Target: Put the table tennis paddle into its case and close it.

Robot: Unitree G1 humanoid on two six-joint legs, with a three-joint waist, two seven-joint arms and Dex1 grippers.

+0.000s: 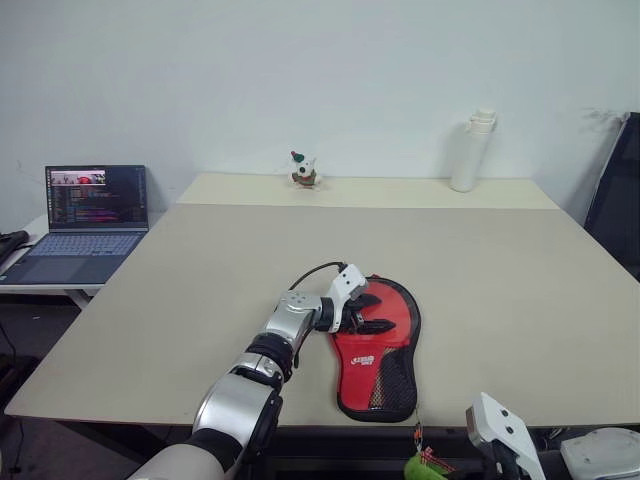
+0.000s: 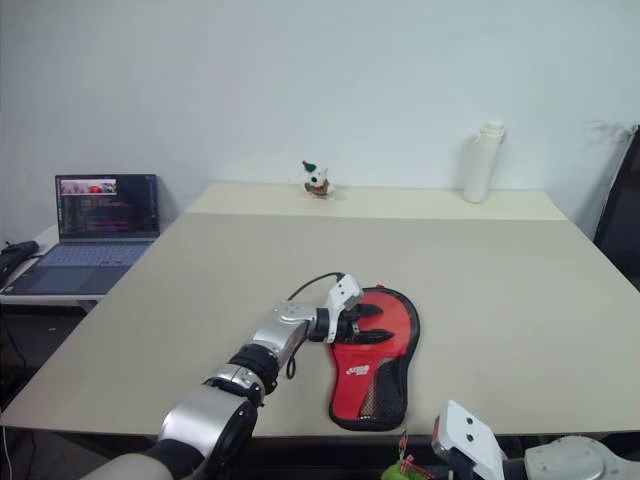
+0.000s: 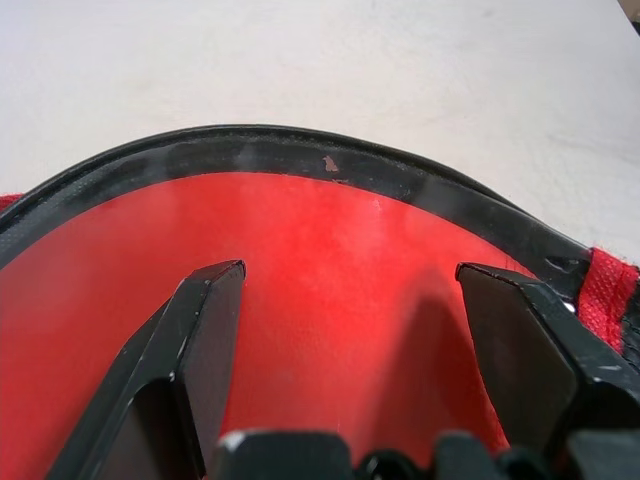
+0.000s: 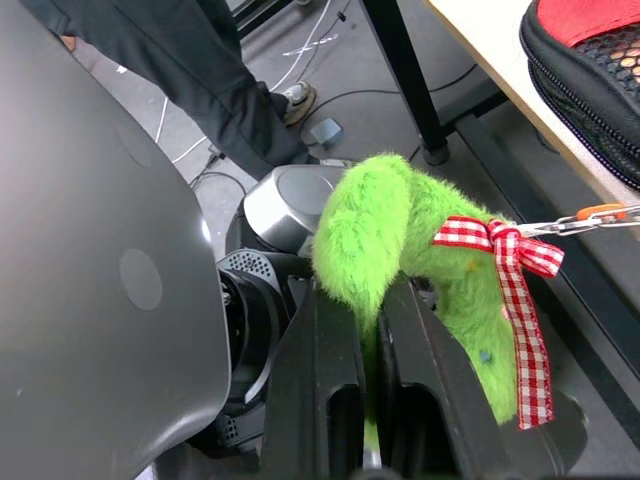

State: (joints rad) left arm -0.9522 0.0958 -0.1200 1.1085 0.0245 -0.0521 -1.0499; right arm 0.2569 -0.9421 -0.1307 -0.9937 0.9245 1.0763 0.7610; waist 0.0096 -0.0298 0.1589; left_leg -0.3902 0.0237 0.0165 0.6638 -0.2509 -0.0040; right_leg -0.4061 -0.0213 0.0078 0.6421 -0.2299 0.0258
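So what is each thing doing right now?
case: flat on the table, red side up.
left tool: open, over the case's round end.
right tool: shut on green fuzzy charm, just past the table edge.
laptop: open, screen lit.
white bottle: upright.

Open laptop [image 1: 95,215], white bottle [image 1: 473,150] — small figurine [image 1: 303,171]

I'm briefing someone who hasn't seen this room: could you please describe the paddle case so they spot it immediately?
On the large beige table, look at the near edge. The paddle-shaped red fabric case with black trim and a mesh pocket lies flat there, under the left gripper. Nothing else on the table is red and flat.
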